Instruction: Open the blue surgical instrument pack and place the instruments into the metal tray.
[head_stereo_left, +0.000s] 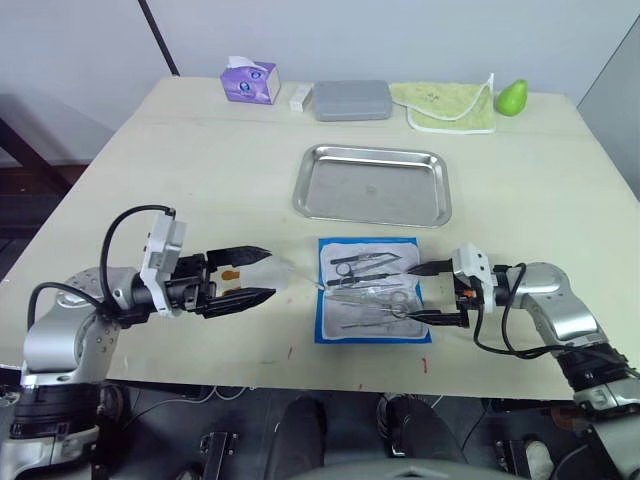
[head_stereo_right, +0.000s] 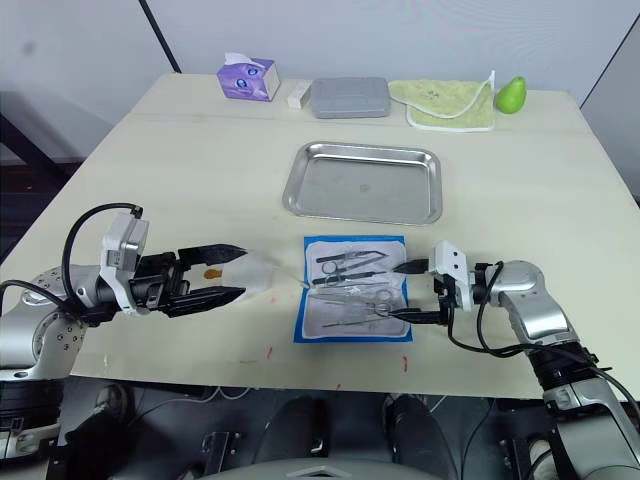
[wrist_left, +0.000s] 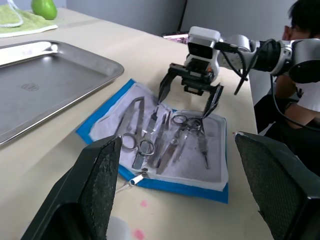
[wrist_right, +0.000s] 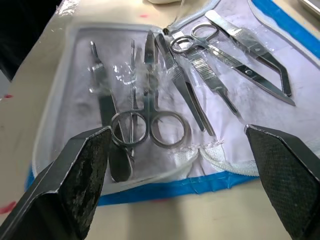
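Note:
The blue surgical instrument pack (head_stereo_left: 372, 290) lies unfolded near the table's front edge, its whitish lining up. Several instruments (wrist_right: 150, 120), scissors and forceps with ring handles, lie on the lining, some under clear plastic. The metal tray (head_stereo_left: 372, 185) stands just behind the pack with nothing in it. My right gripper (head_stereo_left: 416, 292) is open at the pack's right edge, its fingers either side of the nearest ring handles. My left gripper (head_stereo_left: 268, 273) is open a short way left of the pack. A zipper pull with a pale tag lies at the pack's left edge.
Along the back edge stand a purple tissue box (head_stereo_left: 250, 80), a small white item (head_stereo_left: 299, 97), a grey case (head_stereo_left: 352, 100), a white-edged green cloth (head_stereo_left: 445, 105) and a green pear (head_stereo_left: 512, 97). A person (wrist_left: 306, 17) sits beyond the table's right side.

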